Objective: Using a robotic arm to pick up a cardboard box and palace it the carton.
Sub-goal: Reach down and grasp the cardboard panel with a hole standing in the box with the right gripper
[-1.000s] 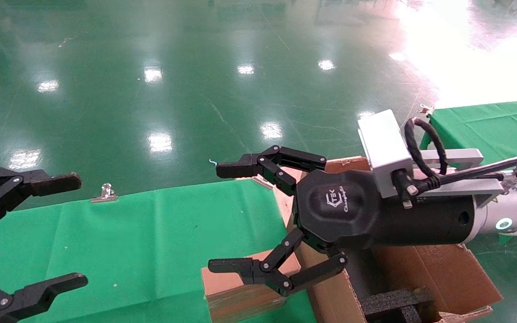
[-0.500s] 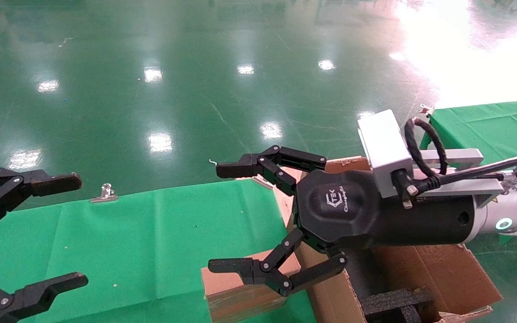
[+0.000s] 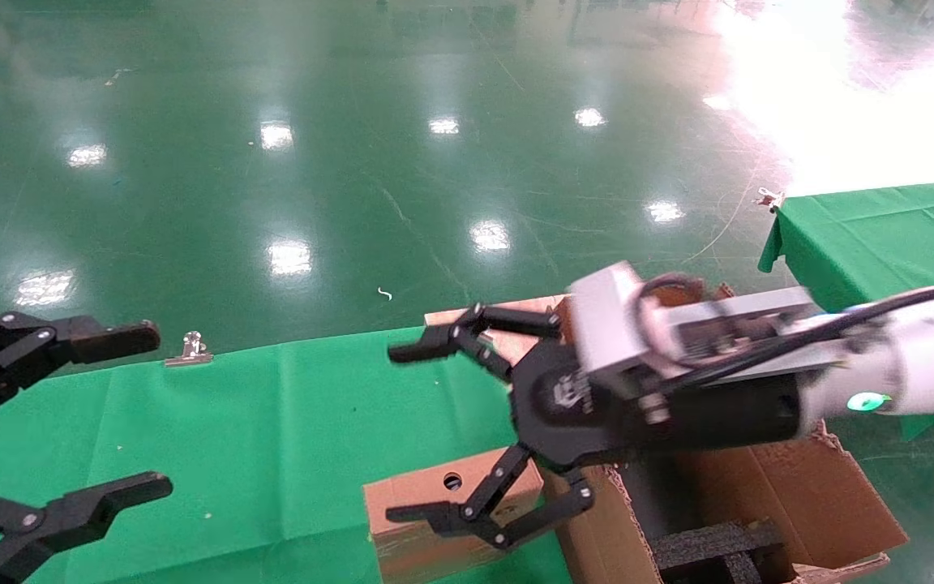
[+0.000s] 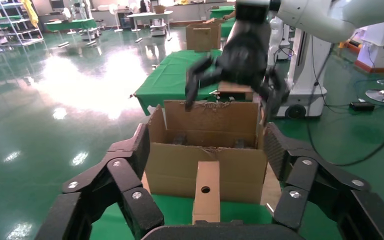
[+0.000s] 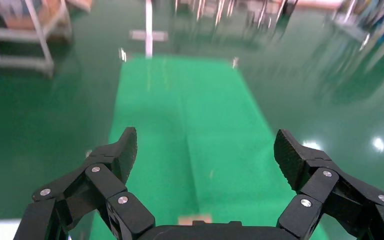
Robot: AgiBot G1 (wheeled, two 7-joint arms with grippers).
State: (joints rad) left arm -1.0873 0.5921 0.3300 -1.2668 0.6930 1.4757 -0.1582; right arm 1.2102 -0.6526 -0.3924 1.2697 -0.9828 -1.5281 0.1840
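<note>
Right gripper [image 3: 402, 434] lower now, spread above cardboard box [image 3: 426, 495].

Green-clothed table [image 3: 272, 422]; cardboard box [image 3: 434, 519] on it, beside carton [image 3: 759, 503].

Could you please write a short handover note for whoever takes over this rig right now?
Right gripper: open, empty, in the air above the cardboard box.
Left gripper: open, empty, parked over the green table.
The cardboard box stands on the table against the carton, not yet grasped.
Done: nothing placed.
Left: grasp the box, lift it, put it in the carton.
</note>
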